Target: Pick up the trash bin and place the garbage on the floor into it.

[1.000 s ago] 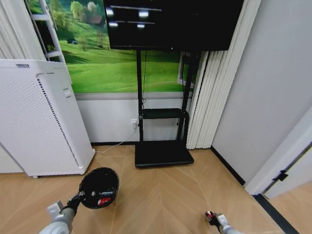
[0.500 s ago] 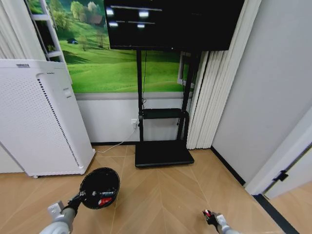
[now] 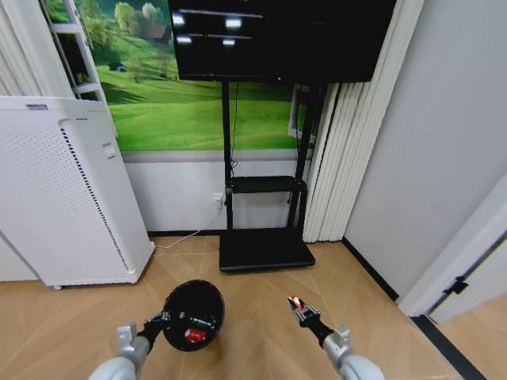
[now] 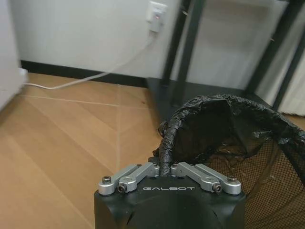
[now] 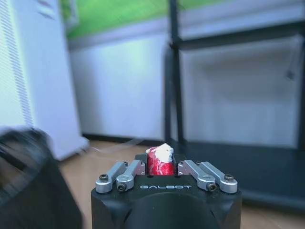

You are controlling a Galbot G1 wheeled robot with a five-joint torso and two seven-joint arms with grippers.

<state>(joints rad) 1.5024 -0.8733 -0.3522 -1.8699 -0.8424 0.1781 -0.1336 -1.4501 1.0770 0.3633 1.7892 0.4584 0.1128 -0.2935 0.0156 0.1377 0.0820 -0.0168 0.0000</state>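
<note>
Left gripper (image 4: 164,168): fingers clamped on the trash bin (image 3: 192,314) rim at 9 o'clock, bin held off the floor. Right gripper (image 5: 161,161): fingers clamped on a crumpled red-and-white can (image 5: 160,161), just beside the bin at 3 o'clock. Risks: thin rim slipping, bin tilting; early release, can missing the opening.

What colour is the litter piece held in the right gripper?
Red and white; the litter piece shows best in the right wrist view.

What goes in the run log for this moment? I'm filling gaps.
left claw: shut on trash bin rim | right claw: shut on garbage, red-and-white piece | bin: one red piece inside
</note>
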